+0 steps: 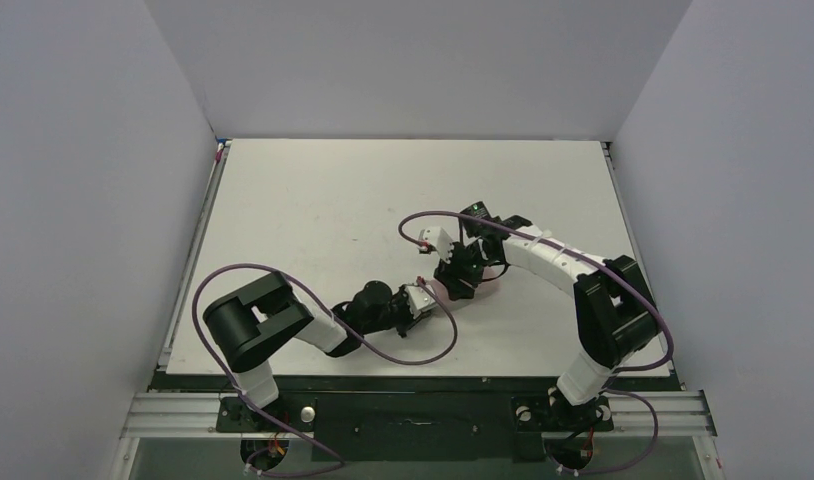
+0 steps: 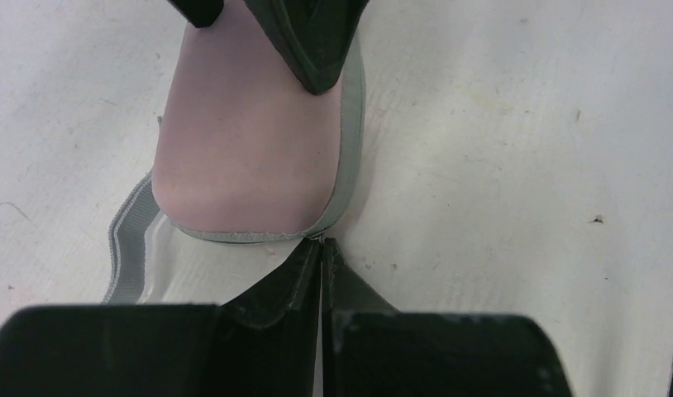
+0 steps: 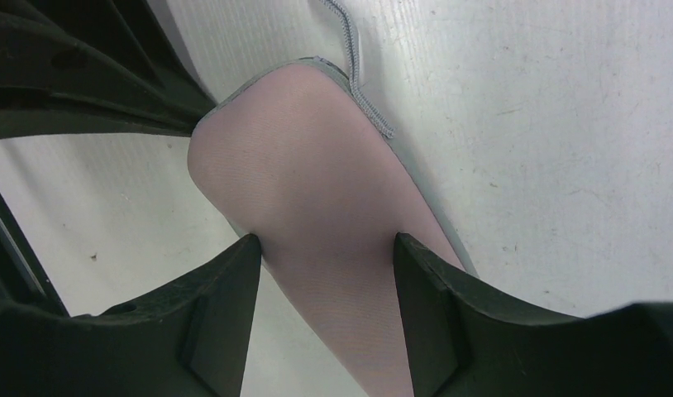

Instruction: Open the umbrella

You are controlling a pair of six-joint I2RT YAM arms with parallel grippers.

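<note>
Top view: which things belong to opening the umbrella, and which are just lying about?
In the job: pinkish sleeve; right gripper gripping it; left gripper shut at its grey hem.
Lying about: nothing. Umbrella itself unseen.

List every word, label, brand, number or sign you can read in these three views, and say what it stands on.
None: no view shows readable text.
The pinkish sleeve: plain fabric with grey trim, no label showing.
The left gripper and right gripper: plain black fingers, no markings.
The table: white, no print.
</note>
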